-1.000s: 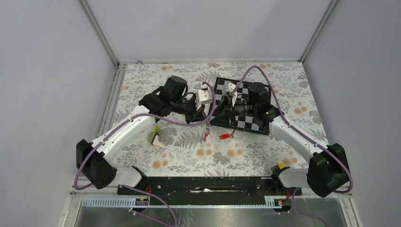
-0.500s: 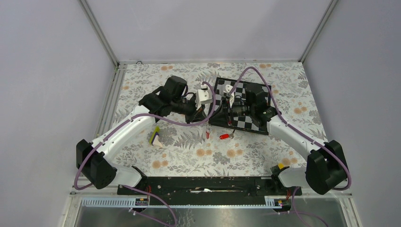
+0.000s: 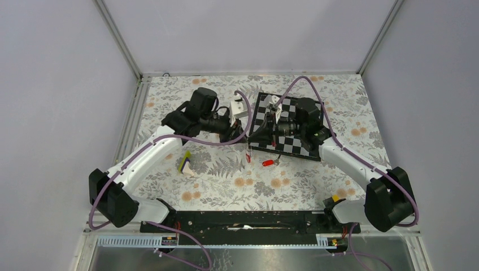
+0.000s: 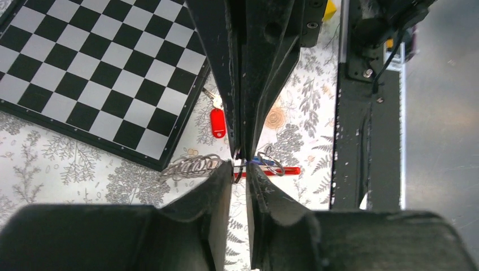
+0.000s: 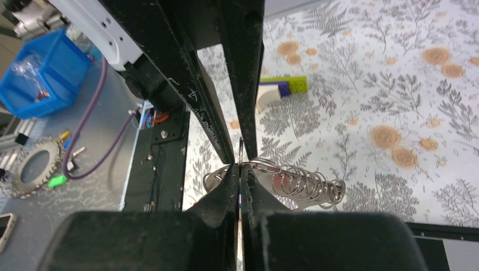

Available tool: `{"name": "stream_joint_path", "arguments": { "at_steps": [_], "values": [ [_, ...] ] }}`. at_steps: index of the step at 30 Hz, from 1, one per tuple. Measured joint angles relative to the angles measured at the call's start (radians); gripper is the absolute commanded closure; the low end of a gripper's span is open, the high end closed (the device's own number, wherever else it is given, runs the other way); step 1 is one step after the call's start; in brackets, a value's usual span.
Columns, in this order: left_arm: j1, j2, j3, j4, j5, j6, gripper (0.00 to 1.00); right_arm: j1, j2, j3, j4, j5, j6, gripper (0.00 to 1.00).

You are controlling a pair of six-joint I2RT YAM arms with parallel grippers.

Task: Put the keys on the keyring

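Wedge block (image 3: pixel 185 162) lies at the left on the floral surface (image 3: pixel 220 186). Left jaws are opening around the keyring (image 4: pixel 192 166), whose wire coil hangs between the two arms just off the chessboard (image 3: pixel 294 142); the blue key (image 4: pixel 261 160) sits against its red section. The red key (image 3: pixel 268 162) lies on the surface beside the board. Right jaws pinch the same keyring from the opposite side

My fingers (image 4: pixel 217 192) are matt black plastic, flecked with scuffs. The keyring (image 5: pixel 299 186) is bright coiled metal wire with a shine. The red key (image 4: pixel 217 123) has a smooth, glossy plastic tag.
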Motion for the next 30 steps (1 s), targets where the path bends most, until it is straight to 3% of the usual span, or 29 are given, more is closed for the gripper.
{"name": "stream_joint_path", "arguments": {
  "at_steps": [5,11,30],
  "values": [
    [0.066,-0.034,-0.040,0.099,0.096,-0.081,0.61,-0.019,0.000,-0.017,0.175,-0.007,0.172,1.00],
    [0.132,-0.055,-0.100,0.233,0.205,-0.213,0.61,-0.026,0.012,-0.050,0.347,-0.012,0.323,1.00],
    [0.148,-0.055,-0.121,0.341,0.308,-0.327,0.92,-0.034,0.024,-0.089,0.530,-0.012,0.472,1.00]
  ]
}}
